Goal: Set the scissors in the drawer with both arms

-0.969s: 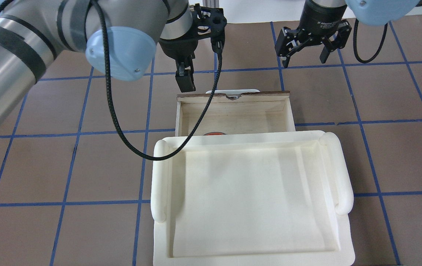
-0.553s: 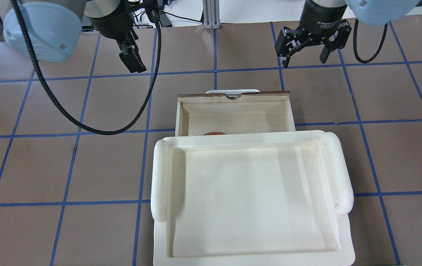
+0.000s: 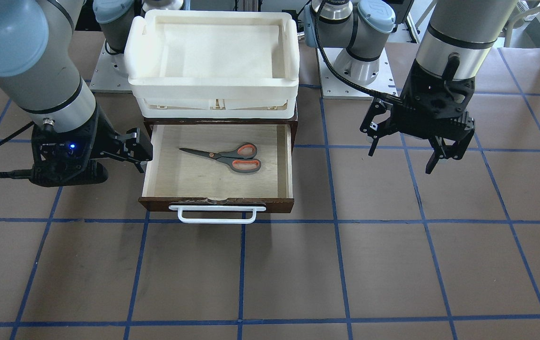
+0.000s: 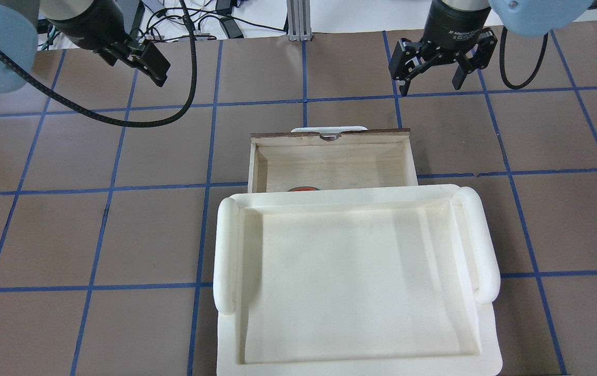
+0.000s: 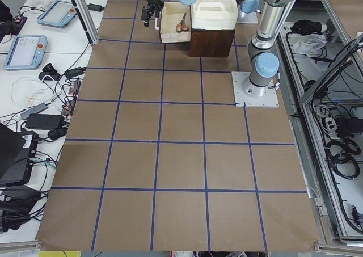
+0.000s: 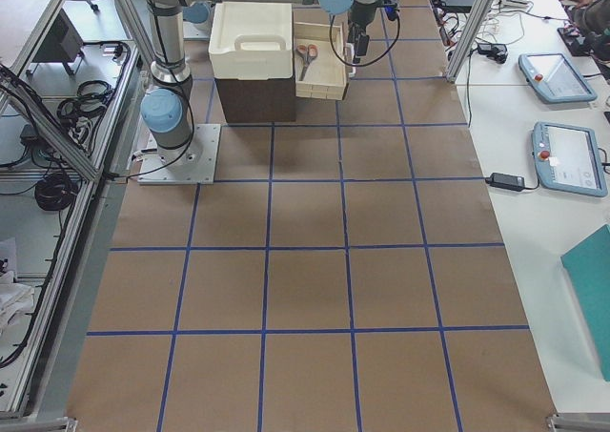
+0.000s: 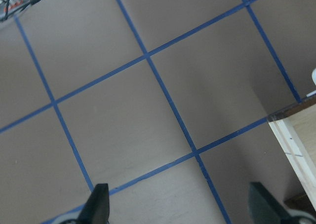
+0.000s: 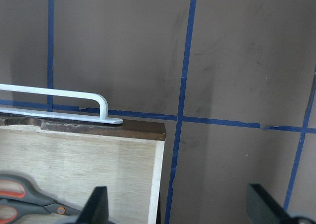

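Note:
The scissors (image 3: 225, 156), with grey handles lined orange-red, lie flat inside the open wooden drawer (image 3: 218, 204). In the overhead view only a sliver of orange handle (image 4: 303, 188) shows past the tray's edge. My left gripper (image 3: 400, 160) is open and empty, above the mat well off to the drawer's side; it also shows in the overhead view (image 4: 152, 68). My right gripper (image 4: 429, 89) is open and empty, just beyond the drawer's other front corner. The right wrist view shows the drawer corner (image 8: 148, 130) between the open fingers and the scissors off to the left.
A white plastic tray (image 4: 225, 250) sits on top of the dark cabinet, over the back part of the drawer. The drawer's white bar handle (image 3: 217, 215) sticks out towards the operators' side. Brown mat with blue grid tape (image 3: 336, 264) surrounds it.
My left gripper has swung away from the drawer's front left corner, out to the left and farther back. The right gripper, drawer and scissors have not moved.

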You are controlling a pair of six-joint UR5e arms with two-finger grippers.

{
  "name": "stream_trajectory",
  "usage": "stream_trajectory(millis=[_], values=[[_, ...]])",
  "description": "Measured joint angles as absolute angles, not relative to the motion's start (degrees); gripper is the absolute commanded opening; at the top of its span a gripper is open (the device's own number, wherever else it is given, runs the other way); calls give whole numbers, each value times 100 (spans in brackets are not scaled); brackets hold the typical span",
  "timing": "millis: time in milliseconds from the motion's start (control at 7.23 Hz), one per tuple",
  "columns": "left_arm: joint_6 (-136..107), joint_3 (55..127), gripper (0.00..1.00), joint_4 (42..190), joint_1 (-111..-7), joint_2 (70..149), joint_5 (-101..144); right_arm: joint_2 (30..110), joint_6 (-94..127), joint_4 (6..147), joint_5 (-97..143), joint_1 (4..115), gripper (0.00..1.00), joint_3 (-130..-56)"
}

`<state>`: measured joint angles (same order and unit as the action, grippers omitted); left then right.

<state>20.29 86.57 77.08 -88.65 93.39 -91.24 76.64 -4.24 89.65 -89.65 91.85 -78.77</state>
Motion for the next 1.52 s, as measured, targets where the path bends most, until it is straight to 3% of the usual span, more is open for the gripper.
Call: stream_trajectory(millis=[553, 1107, 1522], values=[[451, 8986, 100, 7967, -8848, 8740, -9352, 7664, -430, 8965, -8965, 9185, 100, -7883], [387, 9000, 100, 8075, -8824, 8684, -9281, 7664, -434, 8869, -8970, 9185, 100, -7882], [403, 8911, 100, 9020, -8727, 8678, -9023, 7664, -433, 8880, -8920, 9171, 100, -7832]])
